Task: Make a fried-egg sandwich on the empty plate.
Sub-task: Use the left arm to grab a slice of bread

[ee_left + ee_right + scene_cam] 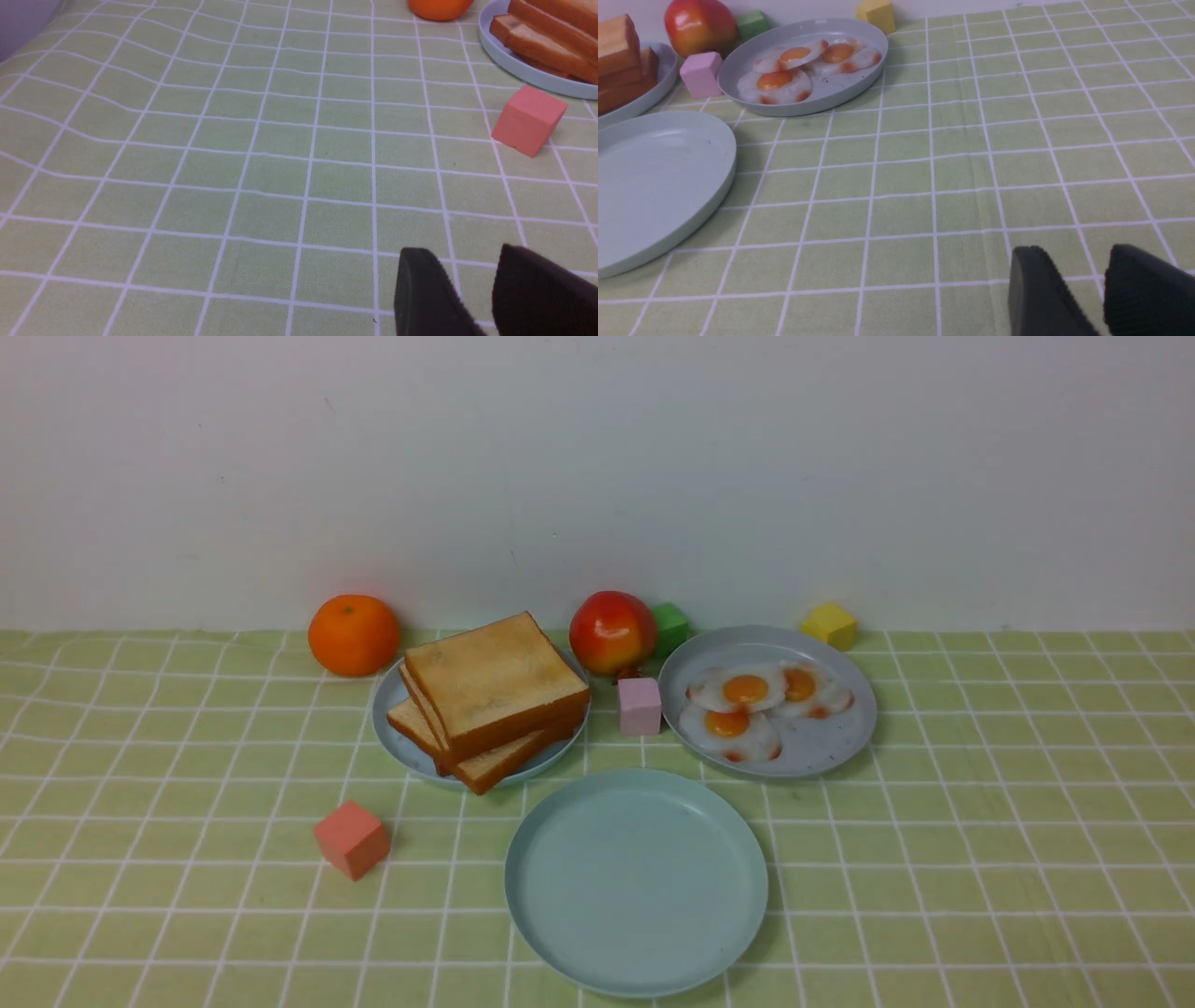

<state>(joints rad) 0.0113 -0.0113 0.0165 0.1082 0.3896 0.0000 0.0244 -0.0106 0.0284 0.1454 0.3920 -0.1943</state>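
Worktop covering is a green tablecloth (1008, 821) with a white grid, backed by a plain white wall (597, 476).

Empty plate (636, 882): pale blue-green, round, low rim. It lies at the near centre of the cloth with nothing on it and no sandwich assembled.

Toast stack (492, 695): several square golden-brown slices with darker crusts, fanned unevenly on a grey-blue plate (415, 763). This plate sits behind and to the left of the empty plate.

Fried eggs (747, 705): three white pieces with orange yolks, overlapping, on a second grey-blue plate (822, 751). This plate sits behind and to the right of the empty plate.

Other items:
- Pink block (639, 706), upright between the two grey-blue plates.
- Orange (354, 635), at the wall, left of the toast.
- Red-yellow apple (612, 632), behind the pink block.
- Green cube (670, 627), just beside the apple.
- Yellow cube (830, 624), behind the egg plate.
- Salmon cube (351, 839), on the cloth to the left of the empty plate.

Left gripper (465, 252): visible only in the left wrist view, above bare cloth, well apart from the salmon cube. Fingers stand slightly apart and hold nothing.

Right gripper (1074, 249): visible only in the right wrist view, above bare cloth, to the right of the empty plate. Fingers stand slightly apart and hold nothing.
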